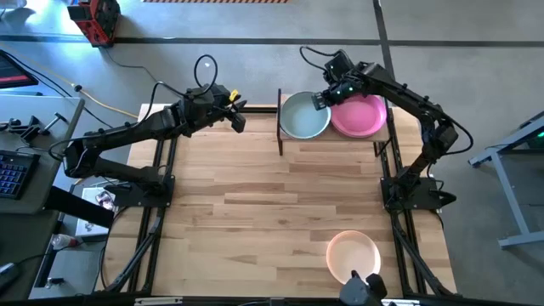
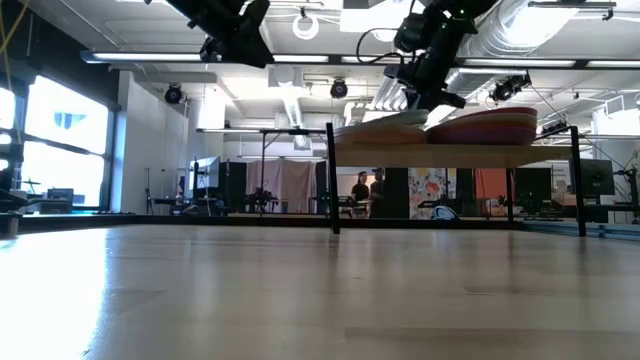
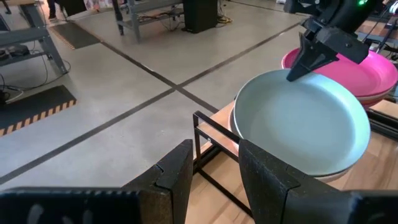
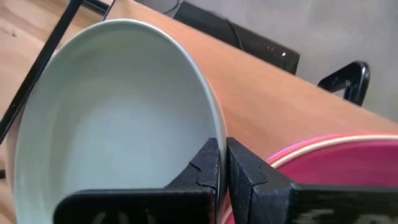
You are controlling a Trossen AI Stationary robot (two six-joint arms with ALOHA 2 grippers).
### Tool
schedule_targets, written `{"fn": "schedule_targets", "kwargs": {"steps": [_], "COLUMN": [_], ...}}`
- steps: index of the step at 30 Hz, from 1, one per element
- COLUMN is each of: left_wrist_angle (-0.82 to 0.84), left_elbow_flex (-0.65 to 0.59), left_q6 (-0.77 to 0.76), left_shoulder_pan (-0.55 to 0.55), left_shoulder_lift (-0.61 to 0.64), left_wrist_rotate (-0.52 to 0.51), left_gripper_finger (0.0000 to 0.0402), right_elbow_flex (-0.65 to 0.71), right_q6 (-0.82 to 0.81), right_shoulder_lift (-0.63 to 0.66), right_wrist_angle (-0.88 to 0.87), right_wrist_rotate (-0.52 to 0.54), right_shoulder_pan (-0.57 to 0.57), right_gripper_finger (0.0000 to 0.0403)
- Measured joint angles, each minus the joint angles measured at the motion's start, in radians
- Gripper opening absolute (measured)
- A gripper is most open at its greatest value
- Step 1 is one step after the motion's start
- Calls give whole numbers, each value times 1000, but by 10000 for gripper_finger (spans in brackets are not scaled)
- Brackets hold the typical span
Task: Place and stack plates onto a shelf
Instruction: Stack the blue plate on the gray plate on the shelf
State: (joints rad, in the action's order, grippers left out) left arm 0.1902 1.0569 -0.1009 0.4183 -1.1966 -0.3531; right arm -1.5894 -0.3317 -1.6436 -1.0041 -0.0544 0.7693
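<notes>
Right wrist view — your right gripper (image 4: 222, 163) pinched the grey-teal plate (image 4: 106, 118) by its rim to lower it flat onto the shelf (image 4: 280, 106); left gripper (image 3: 214, 168) waited narrowly parted.

Beyond the surface's (image 1: 255, 204) far-left corner, a red machine (image 1: 95, 17) stands on the grey floor (image 1: 476, 51). A keyboard (image 1: 12, 174) lies on a side desk.

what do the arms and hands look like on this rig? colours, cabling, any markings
Both arms are dark, jointed links on black bases. The left hand has yellow accents by the wrist; the right hand shows a green light nearby. Black cables loop off each arm. The fingers are matte black, blocky and grainy. No readable markings.
</notes>
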Motion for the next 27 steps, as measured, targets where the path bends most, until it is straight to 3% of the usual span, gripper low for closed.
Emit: {"fn": "schedule_targets", "kwargs": {"steps": [27], "left_wrist_angle": [0], "left_elbow_flex": [0], "left_q6": [0], "left_shoulder_pan": [0], "left_shoulder_lift": [0], "left_wrist_rotate": [2], "left_gripper_finger": [118], "right_elbow_flex": [1], "right_q6": [-30], "right_shoulder_lift": [0], "right_wrist_angle": [-9], "right_wrist_rotate": [21], "right_shoulder_pan": [-11], "right_gripper_finger": [1]}}
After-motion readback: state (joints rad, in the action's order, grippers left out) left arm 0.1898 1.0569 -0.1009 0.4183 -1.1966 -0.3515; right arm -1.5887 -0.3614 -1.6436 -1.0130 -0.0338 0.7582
